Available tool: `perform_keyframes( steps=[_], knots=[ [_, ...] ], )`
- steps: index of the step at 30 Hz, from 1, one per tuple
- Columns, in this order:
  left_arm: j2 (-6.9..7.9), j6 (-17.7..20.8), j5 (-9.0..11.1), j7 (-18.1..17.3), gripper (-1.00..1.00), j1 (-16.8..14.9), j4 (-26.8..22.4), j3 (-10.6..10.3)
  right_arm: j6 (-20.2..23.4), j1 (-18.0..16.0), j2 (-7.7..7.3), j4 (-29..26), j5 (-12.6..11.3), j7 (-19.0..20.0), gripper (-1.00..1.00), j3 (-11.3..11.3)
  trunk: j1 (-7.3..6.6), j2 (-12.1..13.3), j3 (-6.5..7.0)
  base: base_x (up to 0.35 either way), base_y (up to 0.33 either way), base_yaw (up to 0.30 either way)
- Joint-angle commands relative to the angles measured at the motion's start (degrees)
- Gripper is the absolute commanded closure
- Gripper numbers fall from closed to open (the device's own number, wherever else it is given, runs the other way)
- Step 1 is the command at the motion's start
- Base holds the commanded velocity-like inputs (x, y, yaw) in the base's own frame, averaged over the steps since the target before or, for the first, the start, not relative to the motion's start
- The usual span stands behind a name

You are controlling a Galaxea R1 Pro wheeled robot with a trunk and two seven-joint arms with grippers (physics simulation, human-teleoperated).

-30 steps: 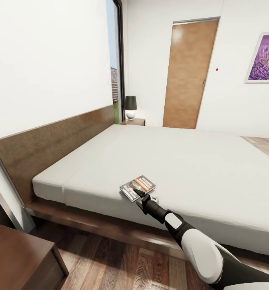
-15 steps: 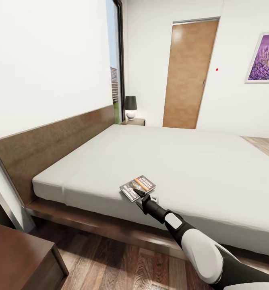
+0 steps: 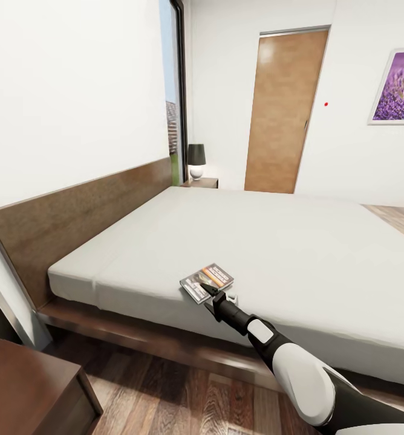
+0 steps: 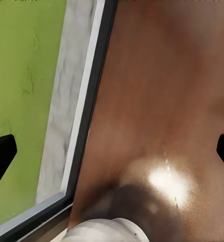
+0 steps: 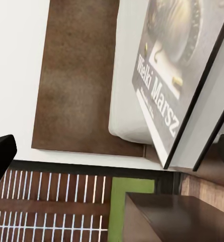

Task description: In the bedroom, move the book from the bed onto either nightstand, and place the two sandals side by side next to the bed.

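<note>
Over the bed's [image 3: 274,241] near edge the right arm stretches, its fingers [image 3: 214,294] spread wide at the book [image 3: 207,281].

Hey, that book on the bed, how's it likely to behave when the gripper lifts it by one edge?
The book looks thick, with stiff hard covers, so gripped at one edge it should keep its shape. It lies flat at the edge of the bed, so it shouldn't roll. Its cover looks glossy in the right wrist view, so it may slip in the right gripper.

A home bedroom: large bed [image 3: 274,241], nightstand [image 3: 201,182] with lamp [image 3: 196,160], wooden door [image 3: 285,112]
</note>
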Motion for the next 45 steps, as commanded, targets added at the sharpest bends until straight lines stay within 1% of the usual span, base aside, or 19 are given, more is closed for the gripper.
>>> perform_keyframes(
  steps=[1, 24, 27, 45],
  knots=[
    [0.03, 0.1, 0.6, 0.5, -1.00, -0.4, -0.1, -0.4, 0.5, 0.0, 0.02, 0.0, -0.4, 0.0, -1.00, 0.0, 0.00, 0.0, -0.06, 0.050, 0.000, 0.000],
    [-0.01, 0.1, 0.6, 0.5, -1.00, -0.4, -0.1, -0.4, 0.5, 0.0, 0.02, 0.0, -0.4, 0.0, -1.00, 0.0, 0.00, 0.0, -0.06, 0.009, 0.000, 0.000],
    [0.00, 0.1, 0.6, 0.5, -1.00, -0.4, -0.1, -0.4, 0.5, 0.0, 0.02, 0.0, -0.4, 0.0, -1.00, 0.0, 0.07, -0.1, -0.72, 0.000, 0.000, 0.000],
    [-0.01, 0.1, 0.6, 0.5, -1.00, -0.4, -0.1, -0.4, 0.5, 0.0, 0.02, 0.0, -0.4, 0.0, -1.00, 0.0, 0.07, -0.1, -0.72, 0.000, 0.000, 0.000]
  ],
)
